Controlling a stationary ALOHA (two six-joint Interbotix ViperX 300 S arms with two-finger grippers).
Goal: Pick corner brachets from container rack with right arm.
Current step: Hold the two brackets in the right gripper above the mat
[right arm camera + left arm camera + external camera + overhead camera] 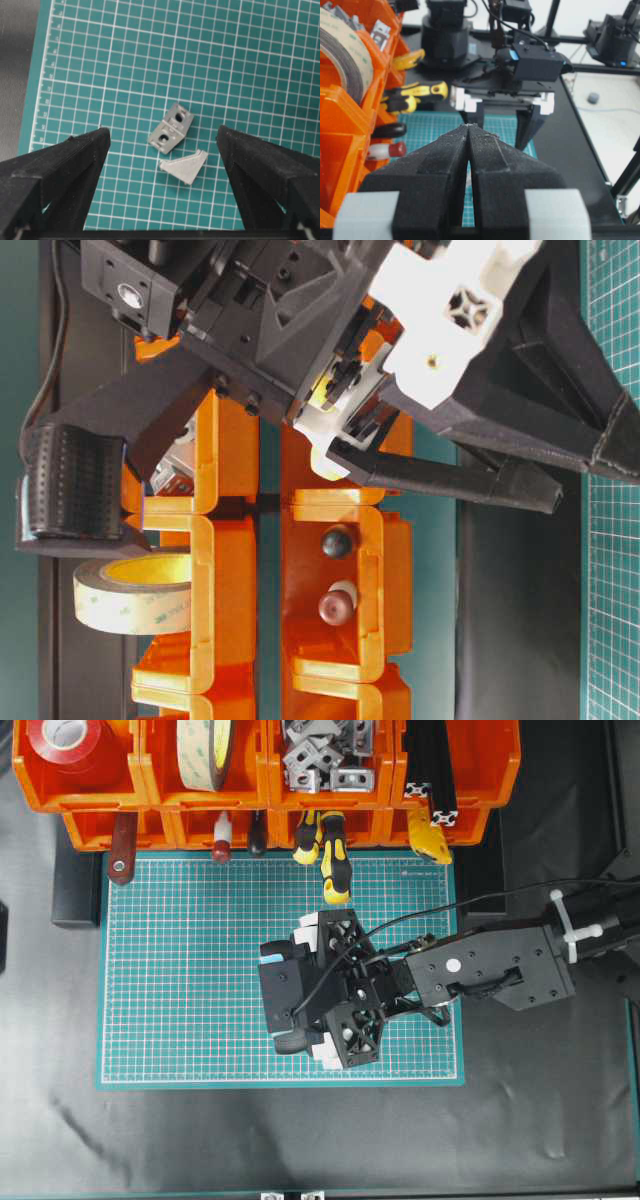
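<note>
Two silver corner brachets lie on the green mat in the right wrist view, one face-up showing two holes (171,128), the other on its side (185,166). My right gripper (162,132) hangs open above them, one finger on either side, touching neither. From overhead the right gripper (300,988) is over the middle of the mat. More brachets (325,755) fill a bin of the orange container rack (150,795) at the back. My left gripper (469,126) is shut with nothing in it, off to the side and pointing at the right gripper.
The green cutting mat (180,970) lies in front of the rack. The bins hold a red tape roll (62,740), a beige tape roll (205,750) and black slotted bars (430,770). Yellow-and-black tool handles (335,860) stick out over the mat's far edge.
</note>
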